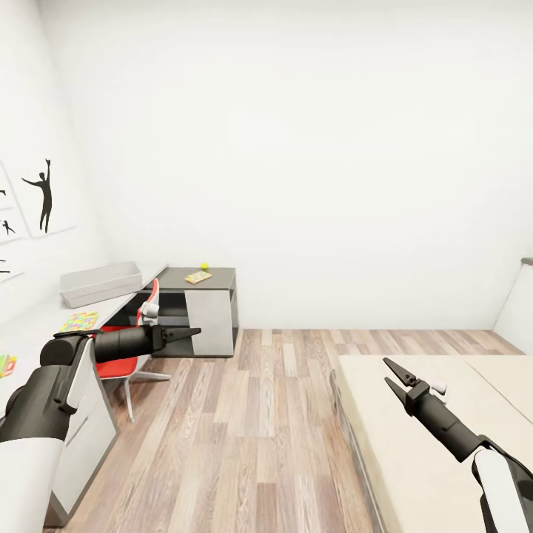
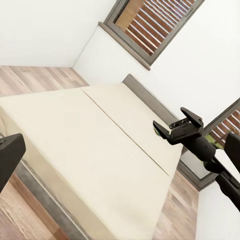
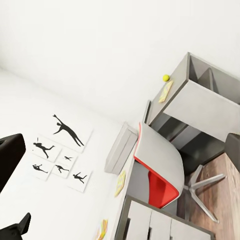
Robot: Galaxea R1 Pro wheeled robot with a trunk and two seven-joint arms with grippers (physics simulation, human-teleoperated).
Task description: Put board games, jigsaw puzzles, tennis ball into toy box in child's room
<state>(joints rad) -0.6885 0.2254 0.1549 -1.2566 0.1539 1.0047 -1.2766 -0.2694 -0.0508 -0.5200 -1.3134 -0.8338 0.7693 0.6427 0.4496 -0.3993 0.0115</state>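
The toy box (image 1: 100, 283) is a light grey bin on the light wing of the table (image 1: 44, 333) by the left wall. On that wing lie a multicoloured jigsaw puzzle (image 1: 79, 320) and a yellow-red-green flat piece (image 1: 6, 364) cut by the picture's edge, likely a board game. The dark wing holds the tennis ball (image 1: 203, 265) and a thin yellow board (image 1: 198, 277). My left gripper (image 1: 194, 331) hangs open beside the red chair. Over the bed (image 1: 414, 444), my right gripper (image 1: 391, 374) is open and empty. The part of the bed that shows is bare but for something green, likely a board game, peeking out from behind my right gripper's fingers.
A red and white swivel chair (image 1: 126, 355) stands tucked at the desk corner. Wood-plank floor (image 1: 259, 414) runs between desk and bed. Black silhouette pictures (image 1: 44, 196) hang on the left wall. A slatted window (image 2: 150, 25) sits above the bed's far side.
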